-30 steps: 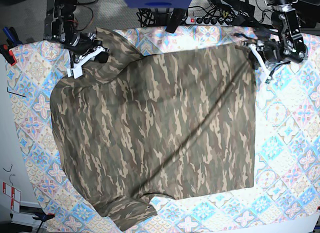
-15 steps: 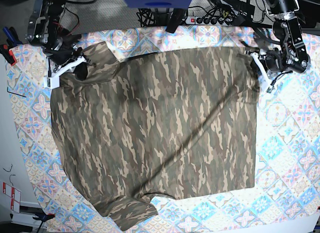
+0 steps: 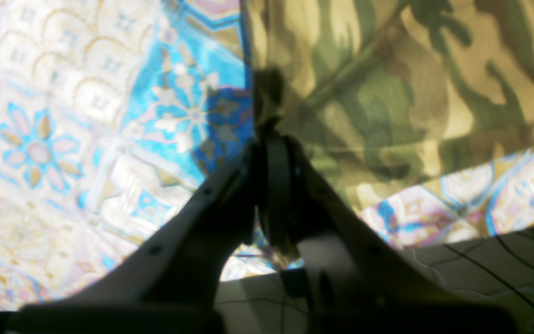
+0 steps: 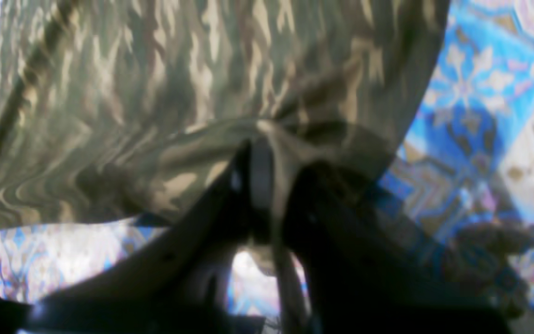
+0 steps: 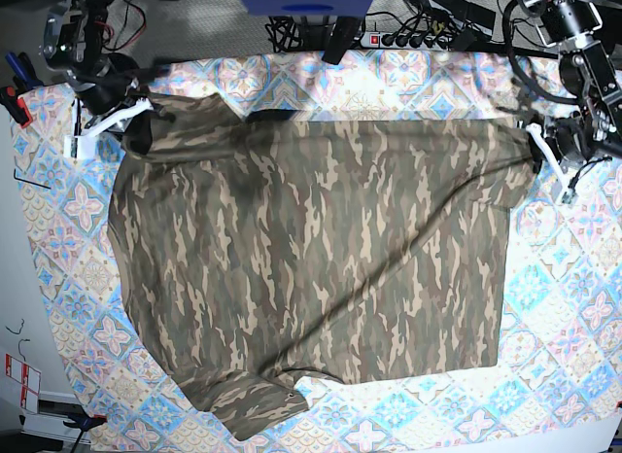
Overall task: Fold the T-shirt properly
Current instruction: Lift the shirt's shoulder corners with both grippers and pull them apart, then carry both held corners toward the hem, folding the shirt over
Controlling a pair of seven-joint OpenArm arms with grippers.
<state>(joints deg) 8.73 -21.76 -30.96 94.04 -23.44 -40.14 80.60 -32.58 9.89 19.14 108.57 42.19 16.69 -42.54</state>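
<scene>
Left wrist view: the left fingers (image 3: 267, 139) are pressed together on a corner of the shirt (image 3: 387, 83), with a pinch of camouflage cloth caught between them. From there the shirt's edge runs straight up the picture, and the tiled cloth (image 3: 86, 116) lies bare beside it. Behind the fingers the cloth ends, and a grey floor with thin cables (image 3: 494, 269) shows.

Right wrist view: the right fingers (image 4: 260, 153) are likewise clamped on a bunched fold of the shirt (image 4: 179, 69); the fabric rises off the desk around the grip and hangs in soft ripples.

Base view: the left fingers (image 5: 540, 142) hold the shirt's far corner on the picture's right, and the right fingers (image 5: 128, 118) hold the far corner on the left, so the far edge is drawn almost straight between them. The shirt (image 5: 321, 268) lies spread flat over the middle of the desk. Its right edge is straight, with a broad bare strip of tiled cloth (image 5: 573, 307) beside it; its left edge bulges close to the desk's side. A sleeve (image 5: 253, 409) reaches the near edge. The robot's dark body stands just past the far edge. No readable writing shows.
</scene>
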